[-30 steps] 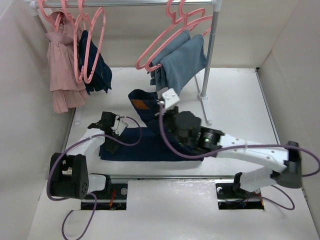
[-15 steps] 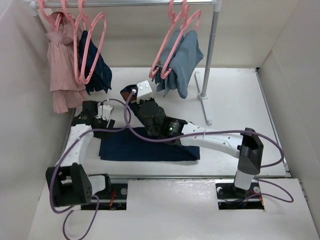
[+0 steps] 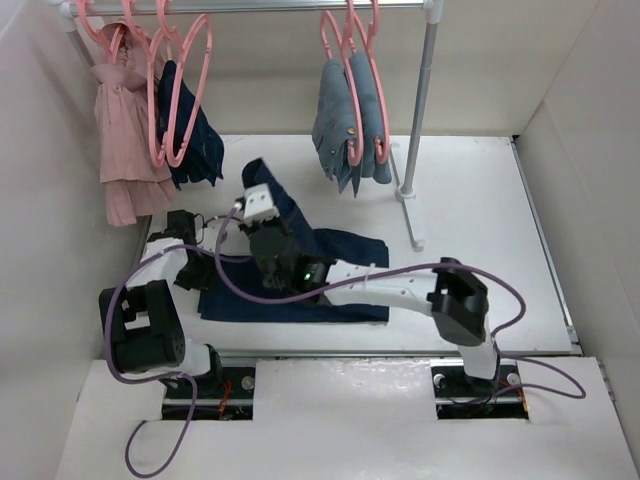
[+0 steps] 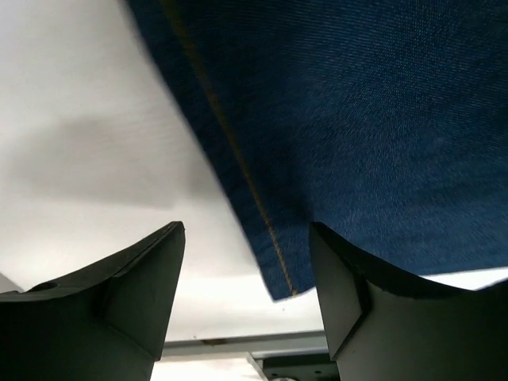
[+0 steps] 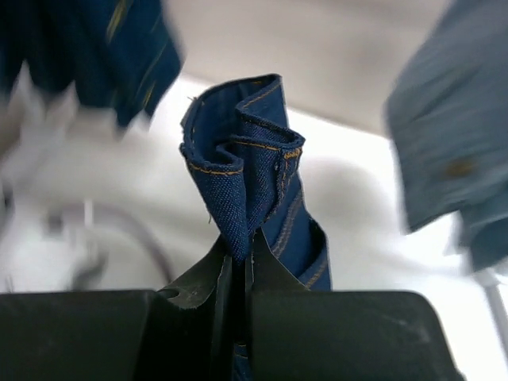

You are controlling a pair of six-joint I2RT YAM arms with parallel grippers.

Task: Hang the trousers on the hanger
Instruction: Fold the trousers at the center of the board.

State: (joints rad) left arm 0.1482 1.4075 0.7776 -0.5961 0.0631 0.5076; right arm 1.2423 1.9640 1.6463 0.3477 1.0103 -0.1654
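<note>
Shifted leftward since the earlier frame, the right gripper (image 5: 238, 266) sits centre-left, arm stretched across, clamped on a raised fold of the trousers (image 3: 300, 308); their remainder lies flat at lower centre of the table (image 3: 470, 200). Left gripper (image 4: 246, 238): arm folded at far left, jaws apart, straddling the trousers' stitched edge.

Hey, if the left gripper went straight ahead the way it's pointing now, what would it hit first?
Most likely the trousers: the left gripper, fingers open, points at their stitched edge, with the white table beside it. The wrist view doesn't show how far off the cloth is.
</note>
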